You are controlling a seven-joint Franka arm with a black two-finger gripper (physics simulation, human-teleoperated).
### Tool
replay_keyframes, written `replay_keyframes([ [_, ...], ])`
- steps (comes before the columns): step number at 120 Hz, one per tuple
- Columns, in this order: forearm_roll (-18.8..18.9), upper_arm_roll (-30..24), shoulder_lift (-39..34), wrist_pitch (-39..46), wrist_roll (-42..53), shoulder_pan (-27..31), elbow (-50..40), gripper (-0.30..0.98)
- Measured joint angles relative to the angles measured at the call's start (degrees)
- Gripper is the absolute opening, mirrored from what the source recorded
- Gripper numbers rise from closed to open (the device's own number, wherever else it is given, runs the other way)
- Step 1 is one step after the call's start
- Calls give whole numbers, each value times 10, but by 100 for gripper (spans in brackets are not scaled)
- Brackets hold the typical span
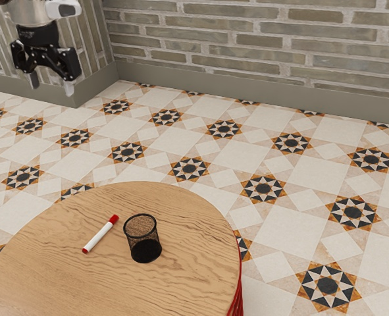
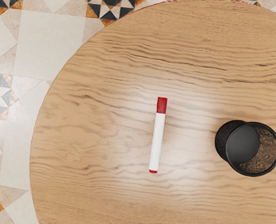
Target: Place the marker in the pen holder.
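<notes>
On a round, wavy-grained wooden counter (image 1: 56,280), a white, red-capped marker (image 1: 101,234) lies beside an upright black mesh pen holder (image 1: 145,251). The fingers (image 1: 69,87) are spread, well apart from both. Beyond: star-patterned floor tiles (image 1: 158,146), rough brick wall (image 1: 253,49).

Arm (image 1: 28,13): enters at the exterior view's upper left; only its last, light-coloured section observed, with a white rounded casing (image 1: 64,8) on the exterior view's right side of it. Gripper (image 1: 52,84): black body, hanging below the arm, pointing down. Black linkages splayed to both sides. Fingers (image 1: 69,87): grey-tipped, parted, clear gap between, nothing gripped.
</notes>
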Motion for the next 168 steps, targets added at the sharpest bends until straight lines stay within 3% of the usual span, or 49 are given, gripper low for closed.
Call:
replay_keyframes([
  [22, 9, 12, -22, 67, -4, -25, -64, 69],
  [45, -5, 32, 17, 200, -9, 11, -273, 69],
  [62, -24, 32, 25, 311, -12, 12, -375, 69],
  [111, -63, 29, 75, 514, -7, -14, -471, 69],
  [154, -86, 29, 123, 580, 28, 6, -480, 68],
  [168, -111, 29, 146, 597, 52, 13, -473, 68],
])
